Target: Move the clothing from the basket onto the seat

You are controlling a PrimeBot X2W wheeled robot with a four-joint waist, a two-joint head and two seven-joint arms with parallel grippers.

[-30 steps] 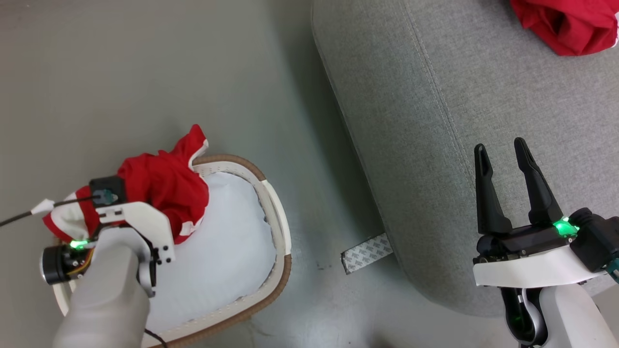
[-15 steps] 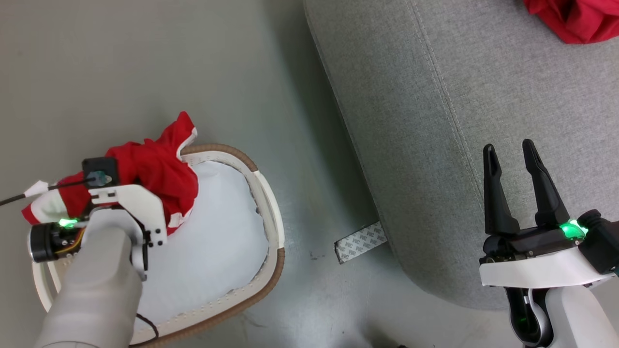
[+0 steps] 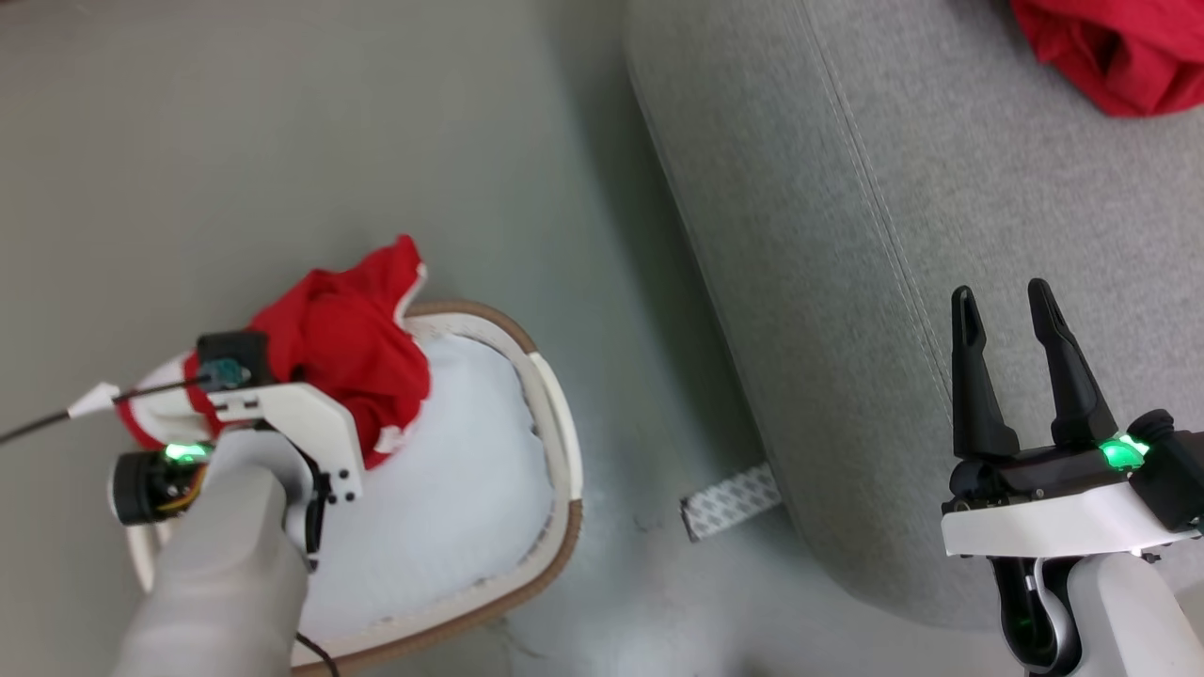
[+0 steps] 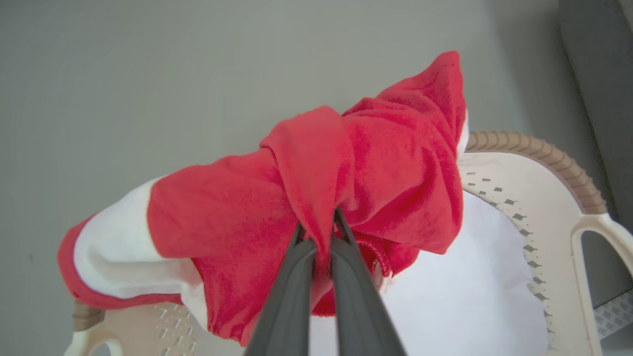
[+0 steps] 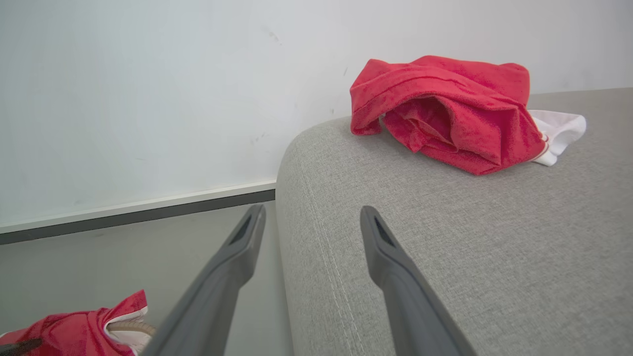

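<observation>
The left gripper [image 4: 319,225] is pictured clamped on a raised fold of a red garment [image 4: 385,163] at the far rim of the basket [image 3: 557,442]. Its two dark fingers are drawn together with cloth pinched between them. A second earlier those jaws were spread wide over the same heap. The grasp is therefore judged made, and the lift is the step now due.

The garment is bunched over the basket's rim on the side away from the seat [image 3: 894,207], with a white-banded end hung outside above the floor [image 3: 282,113]. Whether it has yet been raised off the basket cannot be told. Beside it the basket's white lining [image 3: 451,508] is laid bare.

A second red garment [image 5: 445,113] is shown already set down on the seat's top, toward its far edge by the wall. The right gripper [image 3: 1006,310] is held with fingers parted and nothing between them, over the seat's near rounded edge.

The piece in hand is judged to be the last one to carry. Its trailing end could be snagged on the rim as it is drawn up and across.
</observation>
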